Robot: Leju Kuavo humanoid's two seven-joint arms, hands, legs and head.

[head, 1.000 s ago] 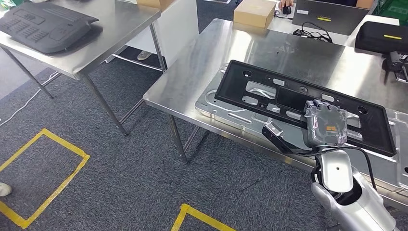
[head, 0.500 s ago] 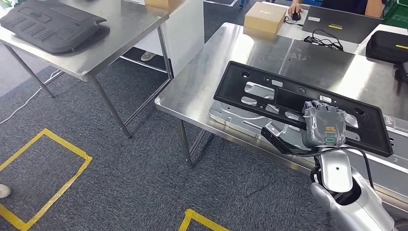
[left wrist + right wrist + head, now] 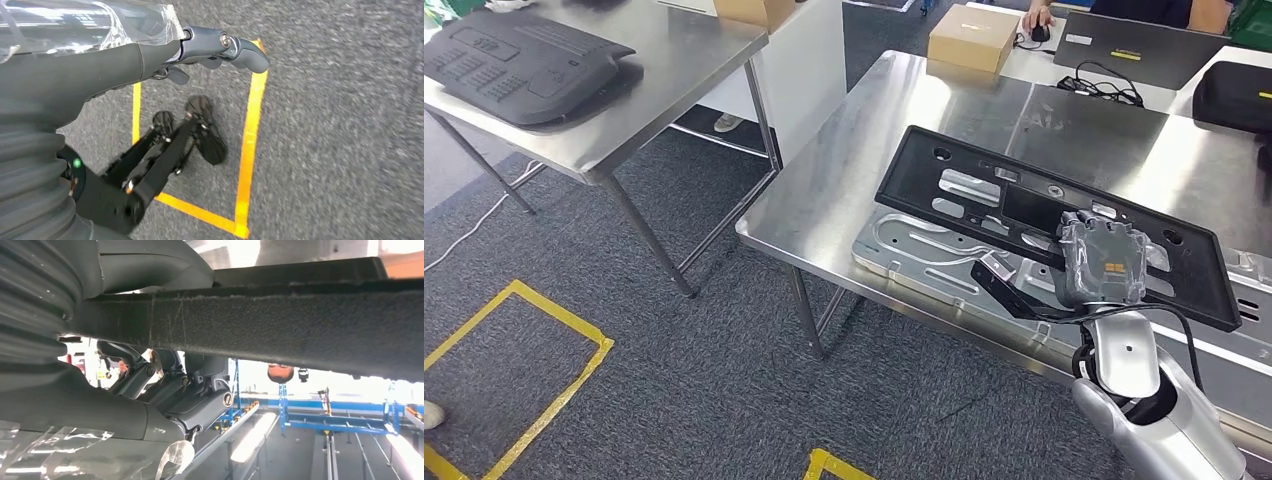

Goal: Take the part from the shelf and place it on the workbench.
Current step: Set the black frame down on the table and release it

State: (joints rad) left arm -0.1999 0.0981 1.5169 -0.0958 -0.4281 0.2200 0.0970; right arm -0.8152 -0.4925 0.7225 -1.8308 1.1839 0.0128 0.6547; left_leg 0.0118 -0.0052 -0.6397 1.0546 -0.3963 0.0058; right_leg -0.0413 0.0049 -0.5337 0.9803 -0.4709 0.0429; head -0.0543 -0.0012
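The black plastic frame panel (image 3: 1044, 222), flat, matte and pierced with cutouts, lies slantwise over the near table (image 3: 844, 170), its long axis running from far-left to near-right. The right hand (image 3: 1104, 262) grips its near long edge from above (the wrist view suggests fingers curled over the rim). Beneath it lies a stamped silver metal plate (image 3: 914, 255). The left hand (image 3: 220, 45) hangs free above grey carpet (image 3: 624, 350), holding nothing.

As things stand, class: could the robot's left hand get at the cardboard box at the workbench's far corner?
Probably not: the left hand hangs over the floor, and the cardboard box sits at the far corner of the workbench.
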